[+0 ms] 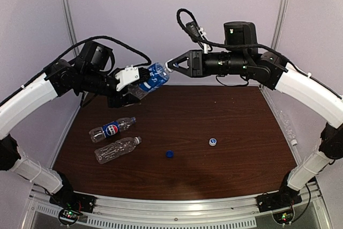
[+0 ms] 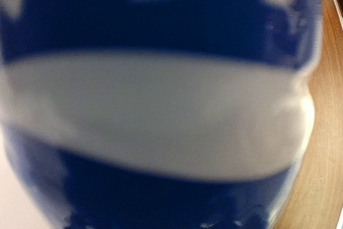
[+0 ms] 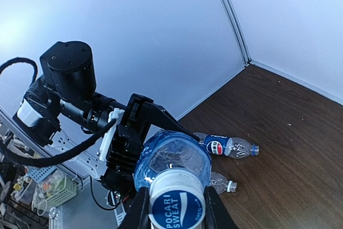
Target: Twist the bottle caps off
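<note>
A blue-labelled bottle (image 1: 153, 79) hangs tilted above the table's far side, and my left gripper (image 1: 134, 85) is shut on its body. Its blurred blue and white label (image 2: 161, 116) fills the left wrist view and hides the fingers there. My right gripper (image 1: 170, 66) is shut on this bottle's white cap (image 3: 177, 206), with one finger (image 3: 140, 211) pressed on each side of it. A Pepsi bottle (image 1: 111, 129) and an unlabelled clear bottle (image 1: 116, 149) lie on the table's left. A dark blue cap (image 1: 170, 154) and a white cap (image 1: 213, 142) lie loose near the middle.
The brown table (image 1: 230, 116) is walled in by pale panels at the back and sides. Something clear (image 1: 288, 126) lies just off its right edge. The Pepsi bottle (image 3: 222, 146) and the clear bottle's neck (image 3: 225, 185) show beneath the held bottle in the right wrist view.
</note>
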Controlling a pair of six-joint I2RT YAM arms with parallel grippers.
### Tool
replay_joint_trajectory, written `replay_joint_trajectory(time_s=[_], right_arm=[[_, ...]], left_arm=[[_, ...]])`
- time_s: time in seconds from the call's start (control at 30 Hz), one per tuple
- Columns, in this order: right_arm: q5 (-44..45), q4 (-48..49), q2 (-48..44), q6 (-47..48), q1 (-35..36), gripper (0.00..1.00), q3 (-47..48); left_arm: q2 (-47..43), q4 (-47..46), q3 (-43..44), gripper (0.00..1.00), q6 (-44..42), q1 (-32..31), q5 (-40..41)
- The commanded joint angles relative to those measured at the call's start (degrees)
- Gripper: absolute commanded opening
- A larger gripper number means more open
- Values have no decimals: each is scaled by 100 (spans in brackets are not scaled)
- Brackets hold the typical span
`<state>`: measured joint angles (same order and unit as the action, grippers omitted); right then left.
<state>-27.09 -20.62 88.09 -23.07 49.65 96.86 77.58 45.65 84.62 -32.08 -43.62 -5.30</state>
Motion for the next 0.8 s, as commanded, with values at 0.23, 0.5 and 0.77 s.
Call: replay_joint_trajectory(time_s=[0.23, 0.5, 0.77], right_arm=[[-217, -636, -55, 1753, 23, 0, -18], [-604, -1069, -240, 4320, 119, 0, -252], [-477, -1507, -282, 6061, 222, 0, -218]], left_arm=[[76, 118, 55, 41, -121, -6, -402], [128, 482, 169, 41, -199, -14, -1192], [187, 557, 178, 41, -220, -40, -1357]])
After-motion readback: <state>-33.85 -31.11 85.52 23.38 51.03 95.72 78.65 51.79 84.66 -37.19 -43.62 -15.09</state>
